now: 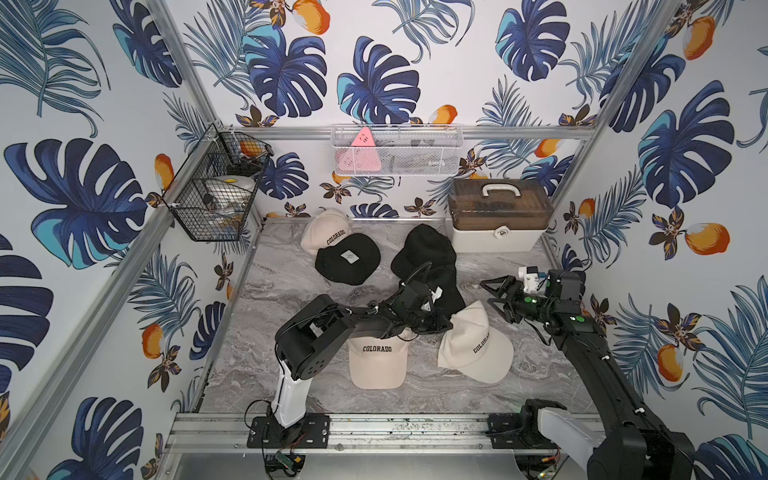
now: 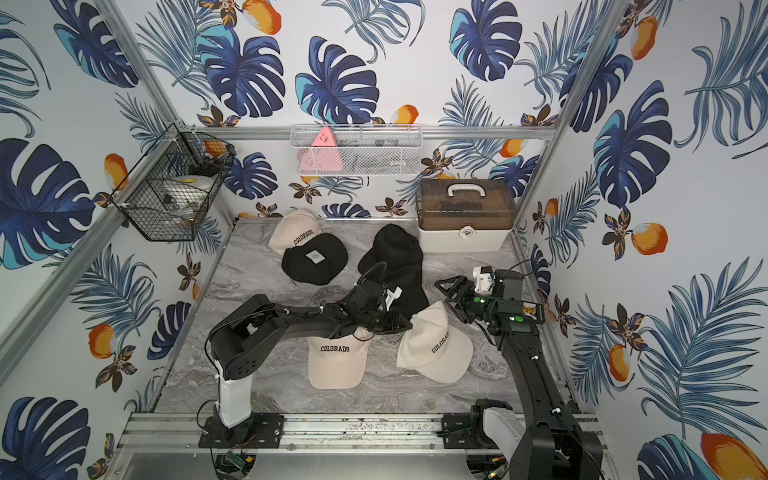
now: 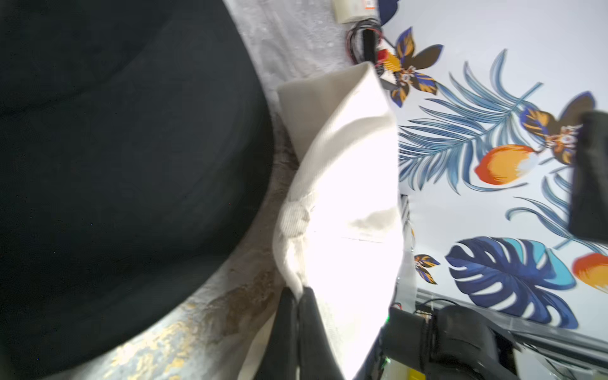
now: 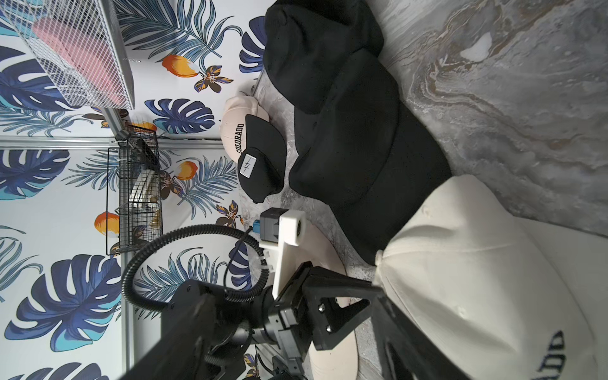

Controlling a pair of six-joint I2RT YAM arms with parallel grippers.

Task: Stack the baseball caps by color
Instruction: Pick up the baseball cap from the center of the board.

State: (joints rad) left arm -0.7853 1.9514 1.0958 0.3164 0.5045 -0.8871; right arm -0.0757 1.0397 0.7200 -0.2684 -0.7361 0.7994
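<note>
Well in front of the storage box [image 1: 498, 232]: cream cap [image 1: 478, 347] pinched

Left gripper [image 1: 444, 323] is pressed together on its edge. Two black caps [image 1: 424, 251] lie between it and the box. Right gripper [image 1: 491, 296] hovers nearer the box, jaws spread.

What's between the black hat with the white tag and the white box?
A plain black cap lies between the tagged cap and the box; both top views show it.

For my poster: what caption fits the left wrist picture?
Left fingers pinch the edge of a cream cap beside a black cap.
</note>
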